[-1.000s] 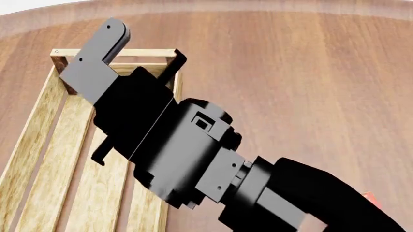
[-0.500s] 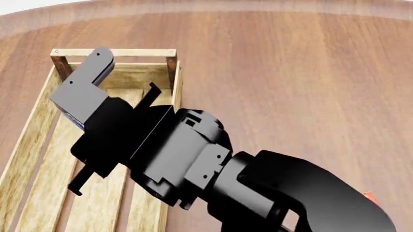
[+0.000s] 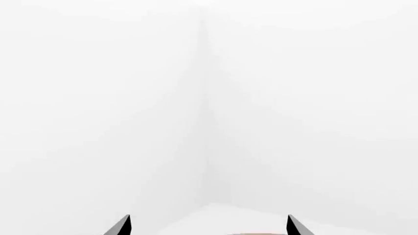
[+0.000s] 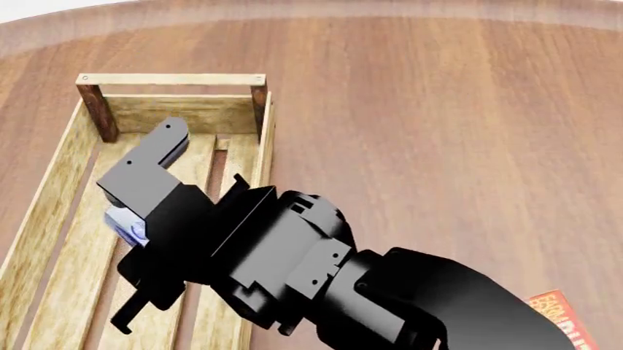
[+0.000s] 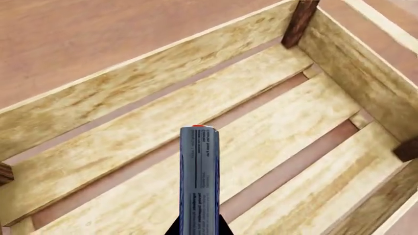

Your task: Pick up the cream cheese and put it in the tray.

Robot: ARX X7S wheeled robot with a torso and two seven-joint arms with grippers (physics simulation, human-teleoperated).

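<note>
Holding the cream cheese (image 5: 199, 181) between its fingers, the right gripper (image 4: 146, 233) hangs over the inside of the tray (image 4: 180, 79), and the small box is seen edge-on in the right wrist view, with the pale slats of the tray floor below it. In the head view only a bluish-white corner of the box shows beside the black gripper body, above the slats near the middle of the tray. The pick-up part of the task is judged as done, and the carrying also, because the box is already inside the outline of the tray walls. What is left is to set it down on the slats and to let it go; the pictures do not tell clearly if the box touches the floor yet. The left gripper (image 3: 207, 226) shows only two dark fingertips standing apart against a white background, holding nothing. An orange box (image 4: 565, 317) lies on the wooden table (image 4: 438, 109), well apart from the tray.
</note>
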